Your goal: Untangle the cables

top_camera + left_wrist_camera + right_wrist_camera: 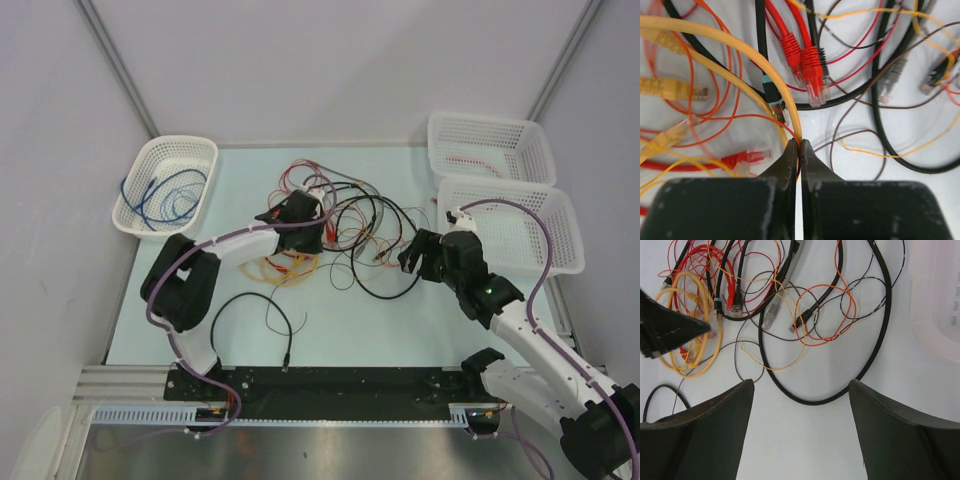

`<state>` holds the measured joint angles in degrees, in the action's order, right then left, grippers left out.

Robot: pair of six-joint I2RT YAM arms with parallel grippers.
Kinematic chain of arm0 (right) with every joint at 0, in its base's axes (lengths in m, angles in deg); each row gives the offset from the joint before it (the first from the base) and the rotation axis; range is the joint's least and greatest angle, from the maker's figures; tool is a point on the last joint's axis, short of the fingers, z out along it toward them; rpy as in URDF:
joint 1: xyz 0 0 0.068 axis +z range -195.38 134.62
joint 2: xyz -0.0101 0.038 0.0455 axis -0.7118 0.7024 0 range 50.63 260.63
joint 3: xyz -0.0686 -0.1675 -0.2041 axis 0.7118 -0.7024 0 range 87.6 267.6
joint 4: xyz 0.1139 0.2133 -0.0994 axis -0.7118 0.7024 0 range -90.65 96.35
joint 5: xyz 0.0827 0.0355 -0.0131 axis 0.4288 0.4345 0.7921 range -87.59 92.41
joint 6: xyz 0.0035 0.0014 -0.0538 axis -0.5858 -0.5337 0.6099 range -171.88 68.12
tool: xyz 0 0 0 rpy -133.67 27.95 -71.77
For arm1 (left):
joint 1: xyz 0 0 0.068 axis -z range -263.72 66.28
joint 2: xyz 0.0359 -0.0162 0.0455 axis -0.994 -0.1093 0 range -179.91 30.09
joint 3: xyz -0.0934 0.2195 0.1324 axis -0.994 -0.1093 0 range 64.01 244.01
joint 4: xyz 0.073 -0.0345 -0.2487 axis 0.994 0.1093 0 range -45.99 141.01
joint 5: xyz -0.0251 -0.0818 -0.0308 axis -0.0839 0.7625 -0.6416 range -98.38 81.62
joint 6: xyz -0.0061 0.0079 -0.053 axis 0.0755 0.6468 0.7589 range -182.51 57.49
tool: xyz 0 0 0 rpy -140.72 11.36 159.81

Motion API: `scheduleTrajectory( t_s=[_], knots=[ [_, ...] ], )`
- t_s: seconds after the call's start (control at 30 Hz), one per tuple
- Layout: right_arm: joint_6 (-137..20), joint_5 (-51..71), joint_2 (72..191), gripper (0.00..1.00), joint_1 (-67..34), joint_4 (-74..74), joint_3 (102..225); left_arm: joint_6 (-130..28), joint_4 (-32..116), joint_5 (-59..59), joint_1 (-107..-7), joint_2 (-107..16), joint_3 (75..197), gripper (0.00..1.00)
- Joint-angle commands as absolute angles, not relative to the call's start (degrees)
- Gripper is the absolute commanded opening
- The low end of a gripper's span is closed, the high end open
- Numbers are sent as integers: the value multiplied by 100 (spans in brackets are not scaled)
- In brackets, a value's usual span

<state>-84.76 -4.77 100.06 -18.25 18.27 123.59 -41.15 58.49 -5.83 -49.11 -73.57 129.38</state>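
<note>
I am risking cinching the knot if I pull, since red and black loops are crossing the yellow cable (pixel 740 47) that my left jaws are clamping shut on at the left of the cables (pixel 340 225), which are lying mid-way across the surface (pixel 420 325), while my right jaws are hanging open just right of them.

Bright even light, soft shadows, slight blur.
</note>
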Motion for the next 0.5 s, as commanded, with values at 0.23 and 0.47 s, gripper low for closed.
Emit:
scheduleTrajectory(
  t_s=[0.23, 0.47],
  knots=[
    [-8448, -313, 9143, 83, -1858, 1632, 12408, -4213, 5694, 84, -4813, -3840, 13186, 0],
    [-8448, 467, 8492, 89, -1866, 1263, 12724, -3484, 5386, 1341, -4813, -3214, 14072, 0]
  ],
)
